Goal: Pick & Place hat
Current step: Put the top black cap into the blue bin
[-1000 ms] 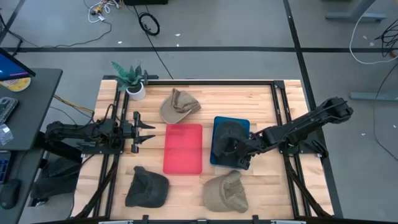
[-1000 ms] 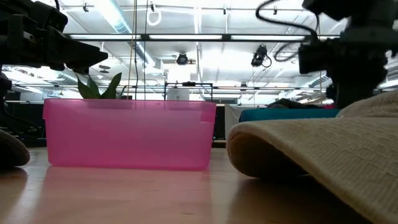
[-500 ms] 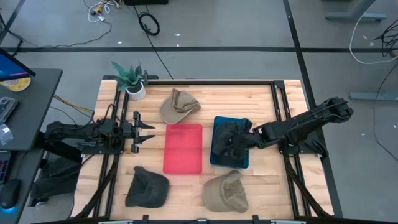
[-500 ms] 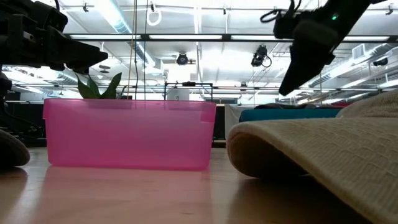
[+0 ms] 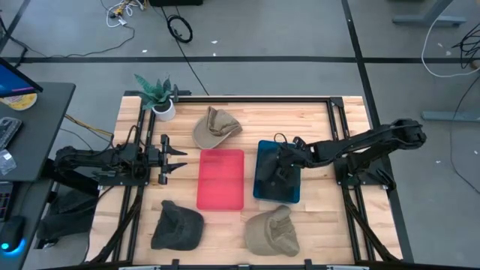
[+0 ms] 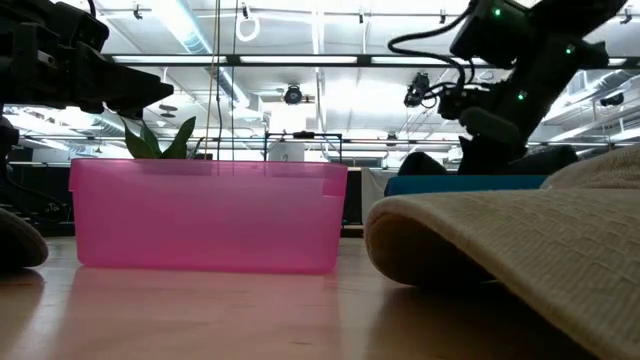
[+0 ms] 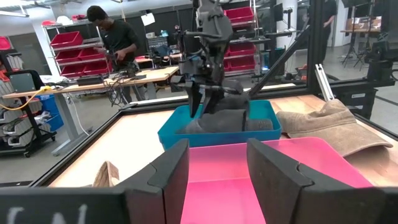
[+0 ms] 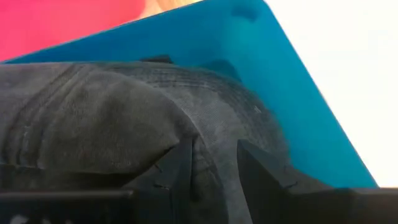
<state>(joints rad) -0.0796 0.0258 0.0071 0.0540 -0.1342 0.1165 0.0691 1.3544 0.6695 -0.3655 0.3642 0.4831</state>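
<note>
**Q:** What has changed since a second ago?

**A:** My right hand (image 5: 283, 160) has drawn back from the near end of the blue bin (image 5: 259, 189) toward its far end. The dark grey hat (image 5: 276, 171) lies inside the bin, as it did then. My left hand (image 5: 180, 159) has not moved.

**Q:** Contents, nearest first?

**A:** Item one: tan hat (image 5: 272, 231), near edge of the tabletop (image 5: 315, 120), in front of the blue bin. Item two: dark hat (image 5: 177, 226), near edge, left side. Item three: pink bin (image 5: 221, 178), centre. Item four: blue bin, just right of the pink one, holding the dark grey hat. Item five: second tan hat (image 5: 214, 127), beyond the pink bin. Item six: potted plant (image 5: 158, 95), far left corner.

**Q:** State of your hands?

**A:** Right hand: over the hat, fingers (image 8: 261, 174) parted, resting against the fabric, gripping nothing. Left hand: fingers (image 7: 277, 168) spread, empty, beside the pink bin's left wall.
</note>
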